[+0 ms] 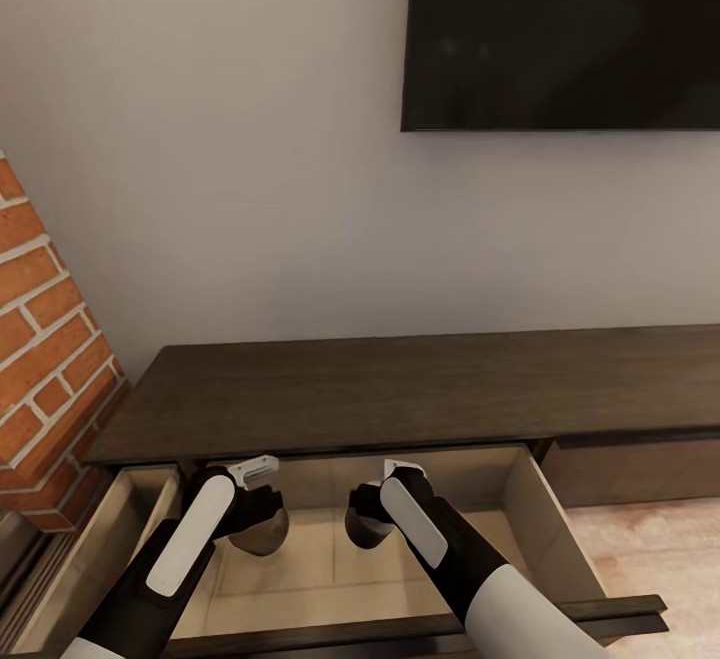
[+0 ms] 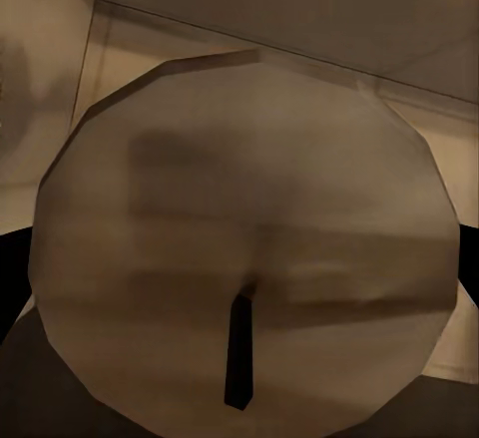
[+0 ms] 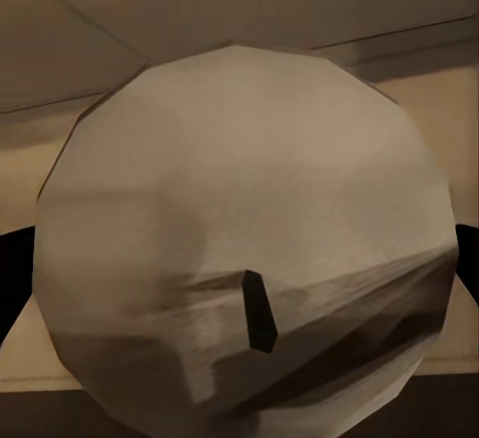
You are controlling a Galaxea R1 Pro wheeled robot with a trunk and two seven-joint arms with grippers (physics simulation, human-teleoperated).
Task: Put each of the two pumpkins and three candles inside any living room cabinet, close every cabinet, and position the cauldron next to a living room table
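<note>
I've got both grippers over the cabinet's (image 1: 400, 389) open drawer (image 1: 540, 509) so the candles drop inside. Left gripper (image 1: 262, 529) is clamped on one candle (image 2: 244, 228), right gripper (image 1: 365, 527) on another candle (image 3: 249, 228). Each candle blocks its wrist view; fingertips mostly hidden.

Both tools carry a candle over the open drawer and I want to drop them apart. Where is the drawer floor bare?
The drawer floor is bare along its right wall, beside the right tool, and between the two candles. It is also bare under the left tool and left candle, and under the right candle.
</note>
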